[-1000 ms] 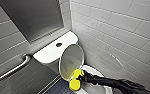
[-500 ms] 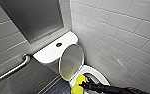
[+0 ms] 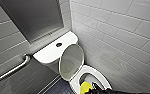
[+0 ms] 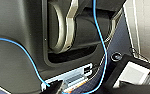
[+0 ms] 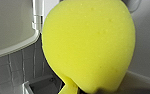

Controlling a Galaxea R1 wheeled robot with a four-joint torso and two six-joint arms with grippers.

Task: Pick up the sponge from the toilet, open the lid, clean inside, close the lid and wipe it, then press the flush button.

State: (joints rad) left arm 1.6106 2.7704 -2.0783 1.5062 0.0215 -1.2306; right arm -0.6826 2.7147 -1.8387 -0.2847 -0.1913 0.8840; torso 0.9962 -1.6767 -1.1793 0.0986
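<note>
Grey wall tiles [image 3: 121, 32] surround the toilet [image 3: 101, 76], whose lid [image 3: 71, 62] stands raised against the tank [image 3: 48, 53], inner face toward me. My right claw [image 3: 93, 88] pinches the sponge [image 3: 86, 88] over the toilet's front rim; it juts leftward from the claw, full and rounded.

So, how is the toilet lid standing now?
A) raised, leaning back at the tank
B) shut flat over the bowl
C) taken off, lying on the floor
A: the lid stands upright in front of the tank, and the bowl below it is open.
</note>
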